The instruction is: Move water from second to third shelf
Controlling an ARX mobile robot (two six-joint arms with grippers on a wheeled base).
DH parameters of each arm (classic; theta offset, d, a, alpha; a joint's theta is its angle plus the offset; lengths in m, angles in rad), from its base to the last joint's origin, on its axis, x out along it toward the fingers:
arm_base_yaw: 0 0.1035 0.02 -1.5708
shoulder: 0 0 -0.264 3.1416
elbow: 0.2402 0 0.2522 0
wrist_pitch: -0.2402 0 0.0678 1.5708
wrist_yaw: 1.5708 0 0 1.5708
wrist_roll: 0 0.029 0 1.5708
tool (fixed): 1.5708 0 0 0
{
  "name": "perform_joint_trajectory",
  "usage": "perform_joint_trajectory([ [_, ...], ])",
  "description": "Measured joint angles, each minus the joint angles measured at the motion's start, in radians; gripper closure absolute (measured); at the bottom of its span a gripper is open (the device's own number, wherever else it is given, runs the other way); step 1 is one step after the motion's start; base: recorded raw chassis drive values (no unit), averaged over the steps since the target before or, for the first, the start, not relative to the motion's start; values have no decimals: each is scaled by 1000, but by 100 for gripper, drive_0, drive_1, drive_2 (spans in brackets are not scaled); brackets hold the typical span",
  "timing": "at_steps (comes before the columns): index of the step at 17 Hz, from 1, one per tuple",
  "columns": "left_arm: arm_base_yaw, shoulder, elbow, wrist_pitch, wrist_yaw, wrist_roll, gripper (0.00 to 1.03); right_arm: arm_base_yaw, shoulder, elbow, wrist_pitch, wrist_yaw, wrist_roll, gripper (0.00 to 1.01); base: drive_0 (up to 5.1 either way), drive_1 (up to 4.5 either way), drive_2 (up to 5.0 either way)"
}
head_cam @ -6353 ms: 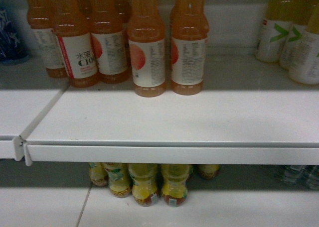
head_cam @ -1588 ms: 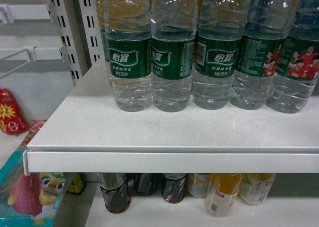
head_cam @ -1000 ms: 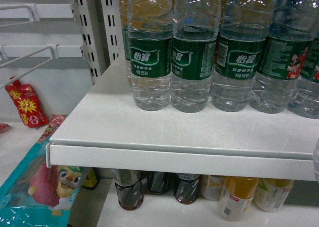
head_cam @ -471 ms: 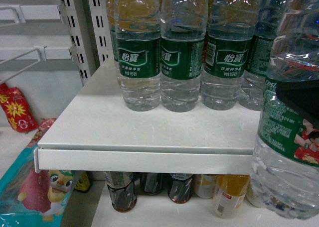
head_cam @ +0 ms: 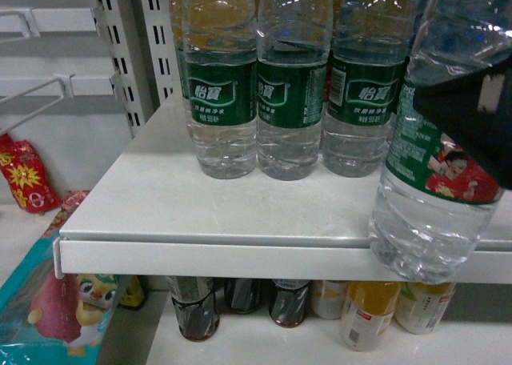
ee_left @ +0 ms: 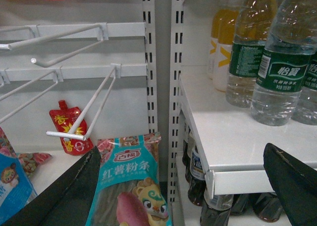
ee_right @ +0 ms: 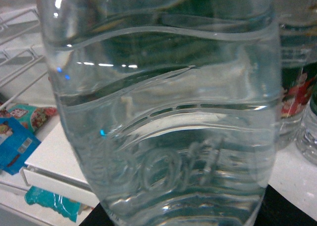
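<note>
The water (head_cam: 432, 189), a clear ribbed bottle with a green label showing people in red shirts, hangs tilted at the right of the head view. Its base overlaps the front lip of the white shelf (head_cam: 216, 213); whether it touches I cannot tell. My right gripper (head_cam: 468, 117) is shut on the bottle above its label. In the right wrist view the water (ee_right: 158, 112) fills nearly the whole picture. My left gripper (ee_left: 182, 151) stands open and empty, low beside the shelf's left corner, its black fingers (ee_left: 64, 191) wide apart.
A row of green-labelled water bottles (head_cam: 292, 85) stands at the back of the shelf. Under it are dark cola bottles (head_cam: 196, 309) and yellow drink bottles (head_cam: 364, 313). To the left are slotted uprights (ee_left: 176, 87), wire hooks (ee_left: 74, 87), a teal snack packet (ee_left: 131, 186) and a red pouch (head_cam: 24, 173).
The bottle in my right gripper has risen and moved in toward the shelf; its base was below the shelf's front lip and is now level with it. The left gripper shows no change.
</note>
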Motion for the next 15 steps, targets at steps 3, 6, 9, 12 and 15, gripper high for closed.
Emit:
perform_joint_trajectory([
  [3, 0, 0, 0, 0, 0, 0, 5, 0, 73, 58, 50, 0, 20, 60, 0, 0, 0],
  [6, 0, 0, 0, 0, 0, 0, 5, 6, 153, 102, 85, 10, 23, 60, 0, 0, 0],
  [9, 0, 0, 0, 0, 0, 0, 5, 14, 189, 132, 92, 20, 26, 60, 0, 0, 0],
  [12, 0, 0, 0, 0, 0, 0, 5, 18, 215, 144, 97, 27, 27, 60, 0, 0, 0],
  [15, 0, 0, 0, 0, 0, 0, 5, 19, 253, 158, 101, 45, 25, 60, 0, 0, 0],
])
